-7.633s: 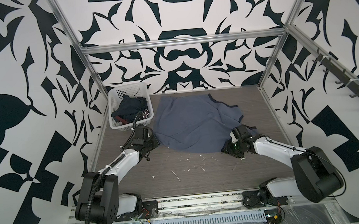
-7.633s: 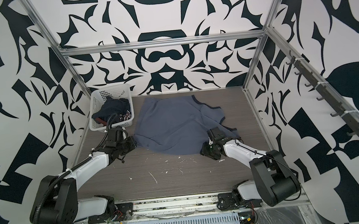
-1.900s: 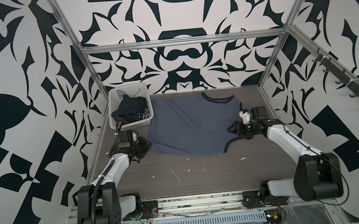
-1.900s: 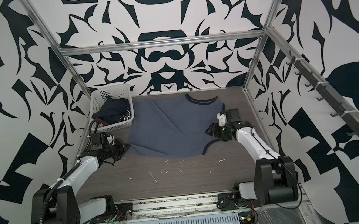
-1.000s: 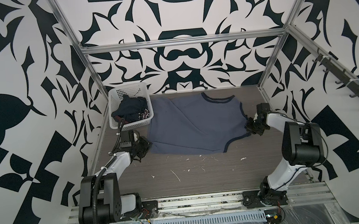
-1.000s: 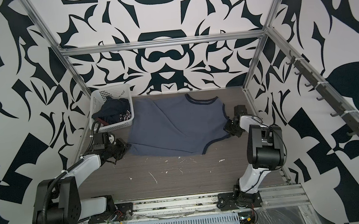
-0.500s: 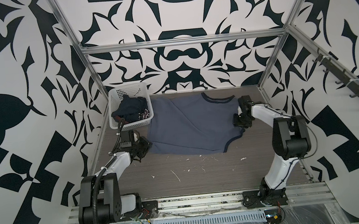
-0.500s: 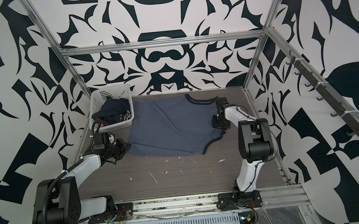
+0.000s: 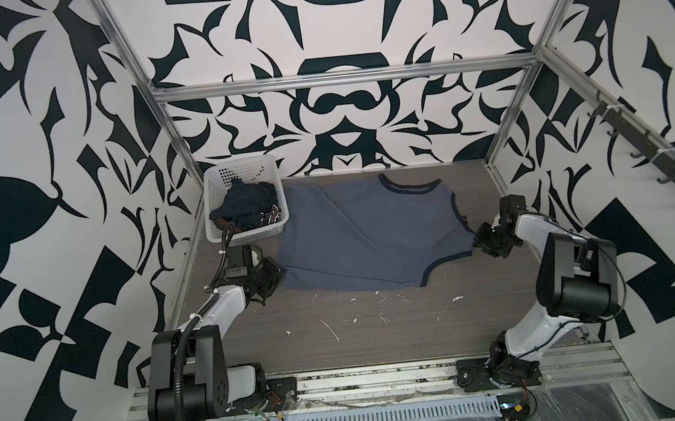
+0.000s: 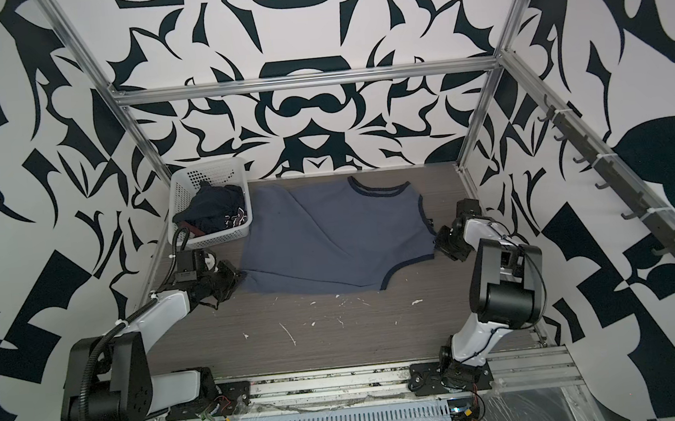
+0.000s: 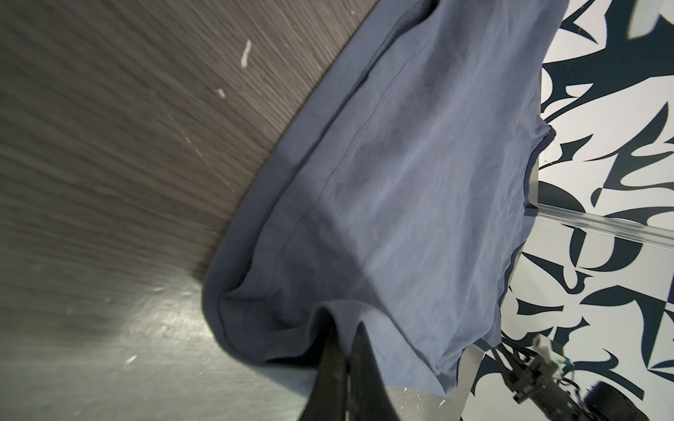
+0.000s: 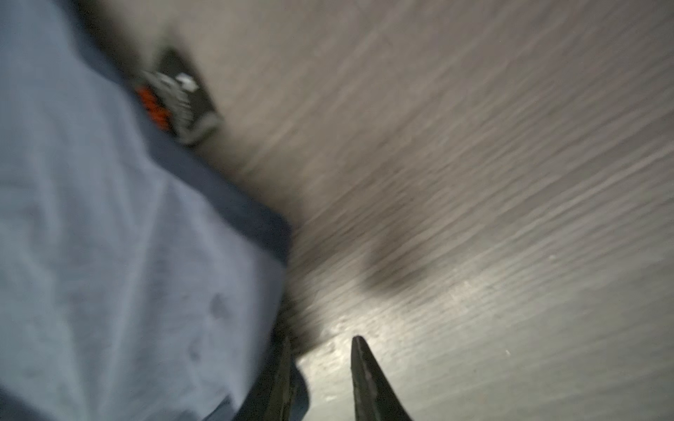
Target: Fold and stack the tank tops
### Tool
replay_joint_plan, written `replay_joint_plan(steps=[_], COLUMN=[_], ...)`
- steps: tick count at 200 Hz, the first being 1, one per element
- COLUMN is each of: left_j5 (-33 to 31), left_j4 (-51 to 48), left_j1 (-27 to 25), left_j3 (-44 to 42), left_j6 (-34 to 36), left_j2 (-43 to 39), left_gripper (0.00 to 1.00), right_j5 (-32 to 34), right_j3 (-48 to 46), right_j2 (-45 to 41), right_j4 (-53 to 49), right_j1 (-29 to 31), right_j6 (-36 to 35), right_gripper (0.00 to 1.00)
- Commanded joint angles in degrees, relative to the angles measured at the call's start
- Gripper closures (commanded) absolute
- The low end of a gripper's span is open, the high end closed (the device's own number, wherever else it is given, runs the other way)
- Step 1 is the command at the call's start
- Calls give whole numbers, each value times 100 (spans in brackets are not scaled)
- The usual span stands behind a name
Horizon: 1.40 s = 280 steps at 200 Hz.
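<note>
Lettering on navy top (image 9: 248, 206) unreadable; left end effector (image 11: 344, 325) pinches slate-blue top (image 9: 371, 233); right end effector (image 12: 321, 340) spread.

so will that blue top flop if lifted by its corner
Likely floppy: the slate-blue tank top puckers where the left gripper pinches it. Probably light: it lies thin and flat. Pushed, it may bunch: a crease crosses it.

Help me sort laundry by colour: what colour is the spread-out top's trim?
Navy, on the slate-blue tank top; neckline trim shows best in a top view.
</note>
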Motion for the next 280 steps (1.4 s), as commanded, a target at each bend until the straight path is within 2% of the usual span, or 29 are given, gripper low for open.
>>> replay_joint_plan(steps=[1,46,117,146,172,192,212,250,264,280], left_j5=[-41,-22,-6,-28,-51,-64,-95,-440,-589,-603], left_j4=[-72,-73,-114,-121,-111,-116,-116,-221,-230,-222], left_j1=[29,27,27,29,27,32,32,32,40,42], left_j3=[54,73,143,117,90,90,91,28,-34,-75], left_j6=[43,40,74,75,83,93,94,139,125,111], left_j2=[-87,-57,15,15,1,3,-24,-168,-460,-482], left_gripper=[100,100,100,100,100,100,100,100,100,100], right_j5=[-69,-532,-679,-628,-559,-303,119,626,676,586], right_j3=[165,410,893,870,771,700,613,246,98,-95], right_j2=[124,143,638,696,566,303,-54,-577,-656,-668], right_j4=[76,122,-70,-109,-83,-187,-322,-415,-385,-302], right_j1=[101,477,771,803,800,790,757,383,234,44], right_j6=[28,-131,-188,-193,-185,-194,-249,-206,-145,-70], right_gripper=[68,56,57,63,75,91,100,100,100,92])
